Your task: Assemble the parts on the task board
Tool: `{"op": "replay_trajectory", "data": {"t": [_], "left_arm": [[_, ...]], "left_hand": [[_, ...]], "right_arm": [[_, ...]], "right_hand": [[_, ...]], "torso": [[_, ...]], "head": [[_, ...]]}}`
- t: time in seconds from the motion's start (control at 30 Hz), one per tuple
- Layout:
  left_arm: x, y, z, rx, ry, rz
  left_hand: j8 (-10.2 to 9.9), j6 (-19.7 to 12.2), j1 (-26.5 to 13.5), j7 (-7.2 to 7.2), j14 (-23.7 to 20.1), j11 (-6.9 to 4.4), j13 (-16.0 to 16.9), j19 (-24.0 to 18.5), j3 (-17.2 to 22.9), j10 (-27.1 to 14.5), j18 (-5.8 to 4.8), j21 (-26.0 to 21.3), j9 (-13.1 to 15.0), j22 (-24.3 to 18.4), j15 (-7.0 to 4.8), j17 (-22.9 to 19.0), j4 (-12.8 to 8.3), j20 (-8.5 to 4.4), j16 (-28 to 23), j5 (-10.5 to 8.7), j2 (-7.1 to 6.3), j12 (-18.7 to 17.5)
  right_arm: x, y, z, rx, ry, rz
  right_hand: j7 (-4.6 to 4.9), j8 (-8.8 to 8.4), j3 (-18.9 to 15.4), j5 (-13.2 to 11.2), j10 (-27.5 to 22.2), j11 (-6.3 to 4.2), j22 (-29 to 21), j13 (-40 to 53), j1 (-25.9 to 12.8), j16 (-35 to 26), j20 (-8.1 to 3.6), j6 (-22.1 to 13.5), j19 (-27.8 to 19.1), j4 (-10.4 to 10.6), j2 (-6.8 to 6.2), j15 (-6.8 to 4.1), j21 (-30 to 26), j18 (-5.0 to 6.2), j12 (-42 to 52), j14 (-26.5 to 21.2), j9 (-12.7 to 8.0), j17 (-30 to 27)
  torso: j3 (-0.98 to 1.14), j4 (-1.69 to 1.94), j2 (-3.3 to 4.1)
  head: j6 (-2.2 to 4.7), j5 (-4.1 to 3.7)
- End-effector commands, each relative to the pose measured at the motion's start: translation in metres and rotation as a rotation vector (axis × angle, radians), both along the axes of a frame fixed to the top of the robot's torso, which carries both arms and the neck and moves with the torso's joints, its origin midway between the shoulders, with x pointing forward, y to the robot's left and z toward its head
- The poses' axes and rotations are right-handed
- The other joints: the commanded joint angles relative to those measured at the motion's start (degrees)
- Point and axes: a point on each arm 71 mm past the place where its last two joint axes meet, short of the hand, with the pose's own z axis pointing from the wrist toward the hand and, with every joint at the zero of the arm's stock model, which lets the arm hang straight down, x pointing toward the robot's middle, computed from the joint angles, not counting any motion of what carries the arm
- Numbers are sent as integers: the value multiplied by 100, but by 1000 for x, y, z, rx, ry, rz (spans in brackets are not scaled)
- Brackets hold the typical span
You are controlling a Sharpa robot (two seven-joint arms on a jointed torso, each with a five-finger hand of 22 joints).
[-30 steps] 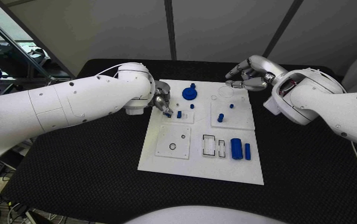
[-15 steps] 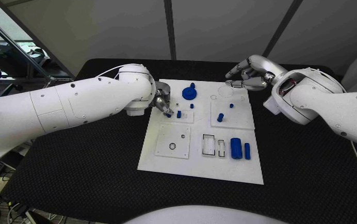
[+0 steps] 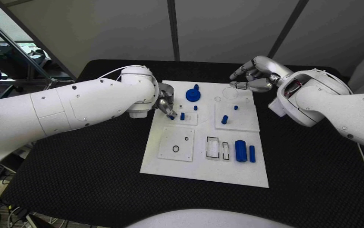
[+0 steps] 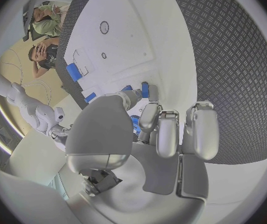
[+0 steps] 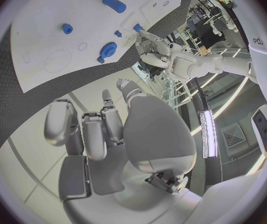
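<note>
left fingers: curled down over the board's upper-left inset, tips [image 3: 168, 113] just beside a small blue peg [image 3: 182, 116]; left wrist view shows the tips [image 4: 147, 90] against that blue piece; pinched or only touched, cannot tell
left hand [image 3: 164, 104]: low over the task board's left upper part, palm down, arm coming in from the left edge
right fingers: curled in toward the palm [image 5: 102, 129], nothing seen between them
right hand [image 3: 254, 76]: raised at the board's far right corner, apart from all the parts
task board [image 3: 193, 170]: white plate, middle of the black table [image 3: 83, 186], long side running away from the robot
blue gear [image 3: 193, 95]: round toothed part with a stub on top, far middle of the board, just beside the left hand; also in right wrist view [image 5: 108, 50]
small pegs: one tiny [image 3: 195, 107] below the gear, one tiny [image 3: 236, 107] and one taller, tilted slightly [image 3: 224, 118], on the upper-right inset
large blue cylinder [image 3: 240, 151]: lying flat, near right part of board
thin blue bar [image 3: 252, 153]: lying just beside the cylinder, on its right
rectangular slots [image 3: 213, 148]: two outlined openings left of the cylinder
lower-left inset [image 3: 177, 144]: square plate with a small dark ring [image 3: 176, 148] on it
</note>
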Motion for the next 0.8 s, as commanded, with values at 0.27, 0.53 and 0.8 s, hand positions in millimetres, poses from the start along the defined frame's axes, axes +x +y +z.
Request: {"op": "replay_trajectory", "data": {"t": [0.27, 0.53, 0.8], "left_arm": [[0, 1, -2, 22, 6, 14], [1, 2, -1, 21, 0, 27], [3, 3, -1, 13, -8, 46]], "left_hand": [[66, 130, -639, -143, 416, -93, 9, 173, 435, 95, 56, 56, 118, 1167, -65, 816, -497, -49, 9, 2, -135, -8], [29, 219, -866, -167, 416, -115, 7, 193, 130, 93, 47, 83, 137, 1185, -89, 818, -335, -76, 9, -1, -127, -16], [9, 274, -1005, -173, 418, -119, 7, 211, -145, 92, 39, 109, 165, 1201, -94, 821, -204, -82, 11, -3, -101, -22]], "right_arm": [[0, 1, 2, 1, -8, 8], [0, 0, 2, 1, -9, 7], [0, 1, 2, 4, -14, 8]], "right_hand": [[6, 30, 30, 26, -18, 3, 5, 211, -16, -20, -16, 32, -19, 4, -20, -48, -23, 97, -18, 454, -8, 857], [6, 30, 30, 26, -18, 3, 5, 211, -16, -20, -16, 32, -19, 4, -20, -48, -23, 97, -18, 454, -8, 857], [5, 30, 43, 35, -26, 2, -6, 200, -11, -27, -17, 32, -24, 7, -32, -49, -31, 99, -28, 452, -9, 847]], "torso": [[3, -4, -1], [2, 1, -2], [4, -2, -2]], "head": [[-16, 4], [-19, 0], [-18, 8]]}}
